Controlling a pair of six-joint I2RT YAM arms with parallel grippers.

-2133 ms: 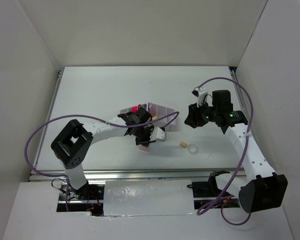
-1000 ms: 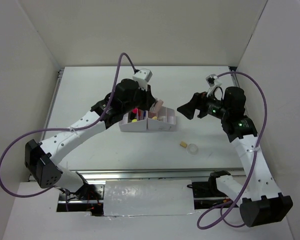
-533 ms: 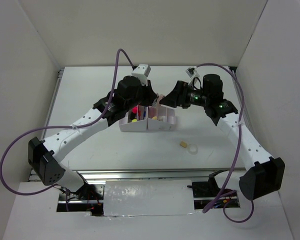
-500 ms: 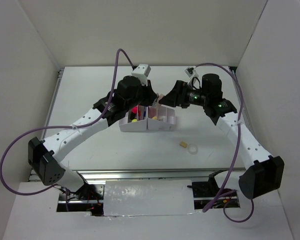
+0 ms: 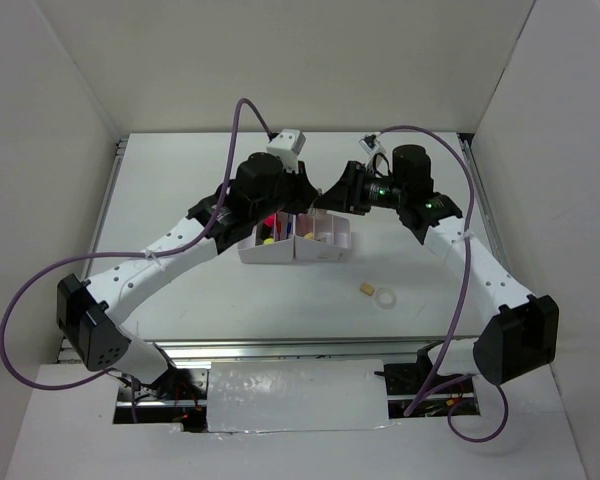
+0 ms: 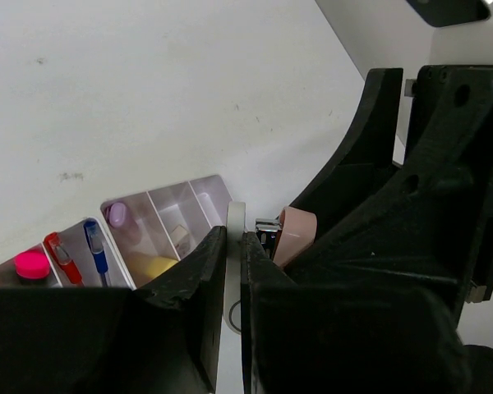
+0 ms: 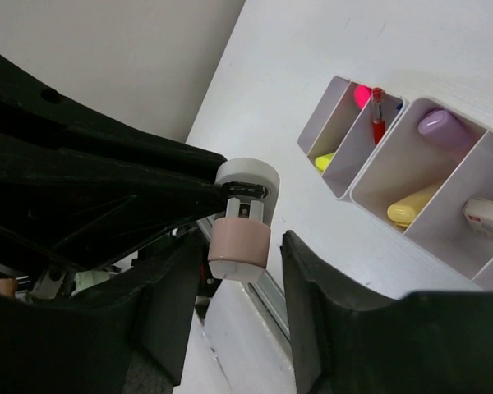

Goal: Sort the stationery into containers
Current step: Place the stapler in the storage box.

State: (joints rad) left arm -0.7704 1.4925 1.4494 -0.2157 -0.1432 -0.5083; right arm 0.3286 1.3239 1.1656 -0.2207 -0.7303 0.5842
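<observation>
My left gripper (image 5: 308,196) is shut on the white round end of a pink stapler (image 6: 296,234) and holds it in the air behind the white organiser (image 5: 296,243). In the left wrist view its fingers (image 6: 207,271) clamp the stapler's long white base (image 6: 236,222). My right gripper (image 5: 332,198) faces it, open. In the right wrist view (image 7: 240,246) its jaws stand either side of the stapler's pink end (image 7: 240,245) with gaps on both sides. The organiser (image 7: 338,187) holds a purple marker (image 7: 441,125), a cream stick (image 7: 415,205) and highlighters.
A tan eraser (image 5: 364,289) and a clear tape ring (image 5: 385,298) lie on the table in front of the organiser's right end. White walls enclose the table on three sides. The arms' purple cables arch above the organiser.
My left arm lifted the pink stapler from the table to above the organiser. My right arm swung left, and its open jaws now flank the stapler's pink end.
</observation>
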